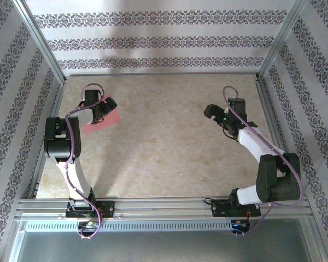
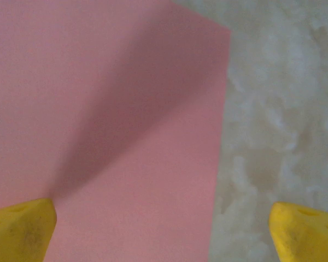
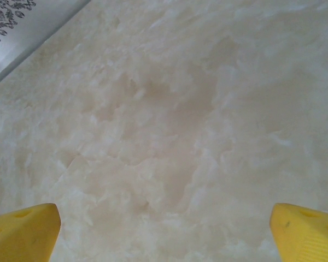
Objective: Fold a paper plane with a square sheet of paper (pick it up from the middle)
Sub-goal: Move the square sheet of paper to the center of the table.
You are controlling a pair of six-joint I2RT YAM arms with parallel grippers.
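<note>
- Sheet (image 1: 105,119) lies flat on the table (image 1: 164,147), with no crease or fold visible, so the plane is not started.
- It is plain pink-red with a matte surface. The left wrist view shows 2 straight edges and 1 corner, crisp and not curled. A soft shadow falls across the sheet.
- Left end effector (image 2: 164,229) hangs over the sheet, jaws fully apart, holding nothing.
- It straddles the sheet's edge: 1 finger (image 2: 22,229) is over the sheet, the other is past the edge over bare table.
- Step in hand, as I judge it, is the pick from the sheet's middle. The left end effector should shift inward until both fingers are over the sheet, then come down.
- Thin paper flat on a hard top is hard to pinch. Press lightly and close slowly so a ridge bunches up between the pads, and avoid dragging the sheet.
- Right end effector (image 1: 212,113) is well apart from the sheet over bare table, jaws wide, empty.
</note>
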